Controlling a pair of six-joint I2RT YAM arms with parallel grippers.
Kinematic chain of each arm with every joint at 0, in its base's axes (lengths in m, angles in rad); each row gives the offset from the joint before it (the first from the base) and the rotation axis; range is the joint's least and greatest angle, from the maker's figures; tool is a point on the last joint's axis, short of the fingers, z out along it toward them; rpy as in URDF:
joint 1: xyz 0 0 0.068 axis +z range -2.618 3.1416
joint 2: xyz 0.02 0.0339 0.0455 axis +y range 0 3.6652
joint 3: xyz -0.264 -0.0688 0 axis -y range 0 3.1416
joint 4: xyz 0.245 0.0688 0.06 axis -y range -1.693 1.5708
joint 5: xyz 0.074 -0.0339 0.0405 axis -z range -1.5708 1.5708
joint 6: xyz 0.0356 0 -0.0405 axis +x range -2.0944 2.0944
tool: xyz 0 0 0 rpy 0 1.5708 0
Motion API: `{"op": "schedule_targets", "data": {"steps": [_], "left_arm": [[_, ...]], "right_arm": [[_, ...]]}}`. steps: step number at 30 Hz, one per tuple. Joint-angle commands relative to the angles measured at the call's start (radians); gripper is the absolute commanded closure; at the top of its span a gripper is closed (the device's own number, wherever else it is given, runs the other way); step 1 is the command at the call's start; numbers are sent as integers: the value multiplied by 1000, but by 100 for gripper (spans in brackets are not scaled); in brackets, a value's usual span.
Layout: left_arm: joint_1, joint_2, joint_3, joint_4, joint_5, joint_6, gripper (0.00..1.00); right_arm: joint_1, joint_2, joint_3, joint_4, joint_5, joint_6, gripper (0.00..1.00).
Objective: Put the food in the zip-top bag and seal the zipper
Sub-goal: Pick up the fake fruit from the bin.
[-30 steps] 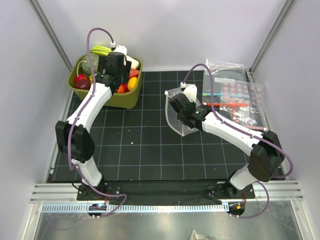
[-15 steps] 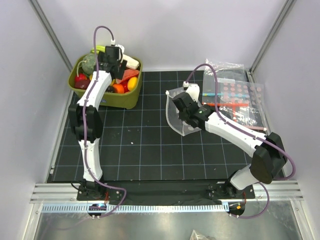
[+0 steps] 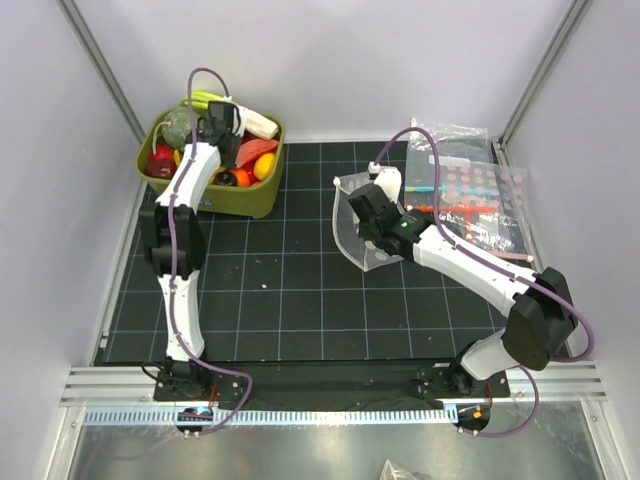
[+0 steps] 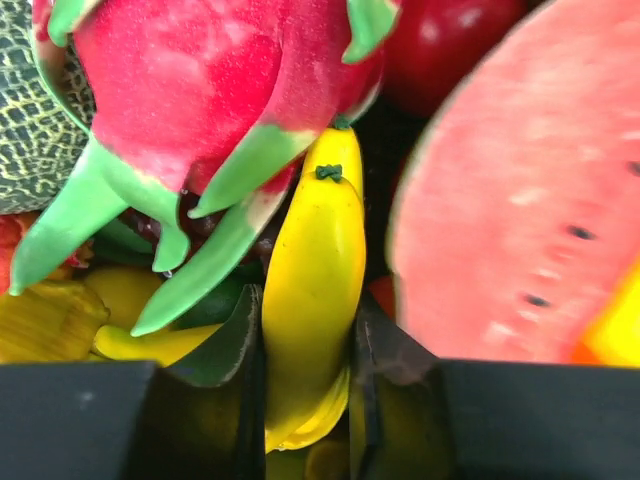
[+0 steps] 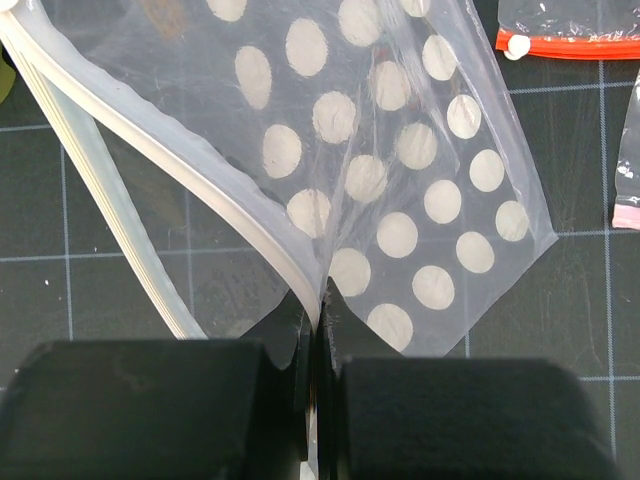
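Observation:
The food lies heaped in a green bin [image 3: 243, 200] at the back left. My left gripper [image 4: 305, 315] is down in the heap, jaws pressed on both sides of a yellow banana [image 4: 318, 240]. A pink dragon fruit [image 4: 190, 90] lies to its left and a watermelon slice [image 4: 510, 200] to its right. In the top view the left gripper [image 3: 215, 130] covers the banana. The zip-top bag [image 3: 350, 238], clear with cream dots, hangs above the mat's middle. My right gripper [image 5: 318, 315] is shut on its mouth edge by the white zipper [image 5: 215, 185]. The mouth gapes leftward.
More clear bags with pink-red dots [image 3: 480, 190] lie at the back right, one with a red zip strip [image 5: 570, 45]. A netted melon [image 4: 30, 130] and a dark red fruit [image 4: 450, 40] crowd the banana. Grey walls enclose the black gridded mat [image 3: 270, 290].
The left arm has reached deeper into the bin and its jaws have closed from wide open onto the banana. The right arm has kept the bag nearly still.

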Motion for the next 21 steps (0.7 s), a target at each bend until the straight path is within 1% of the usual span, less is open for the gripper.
{"op": "schedule_targets", "data": {"steps": [1, 4, 7, 8, 11, 16, 17, 18, 19, 21], "left_arm": [[8, -123, 20, -23, 50, -45, 96], [8, -218, -32, 25, 34, -69, 100], [6, -281, -73, 52, 27, -111, 100], [6, -315, -90, 60, 27, -149, 100], [5, -376, -101, 63, 78, -192, 100], [-20, -471, -137, 79, 98, -292, 100], [-20, -488, -159, 94, 121, -313, 100], [-20, -523, -173, 103, 135, -368, 100], [-20, -543, -215, 115, 196, -397, 100], [-20, -613, -277, 199, 288, -463, 100]], "right_arm": [[-6, -46, -3, 35, 5, 2, 99], [-6, -45, -3, 37, 0, 4, 99], [-7, -43, -3, 40, -3, 6, 99], [-7, -43, -4, 40, -4, 6, 99], [-6, -41, -4, 40, -4, 6, 99], [-7, -38, -6, 43, -1, 6, 99], [-7, -38, -6, 45, -3, 6, 99], [-7, -38, -6, 46, -7, 6, 99], [-9, -38, -7, 46, -12, 7, 99], [-7, -40, -9, 52, -21, 7, 99]]}}
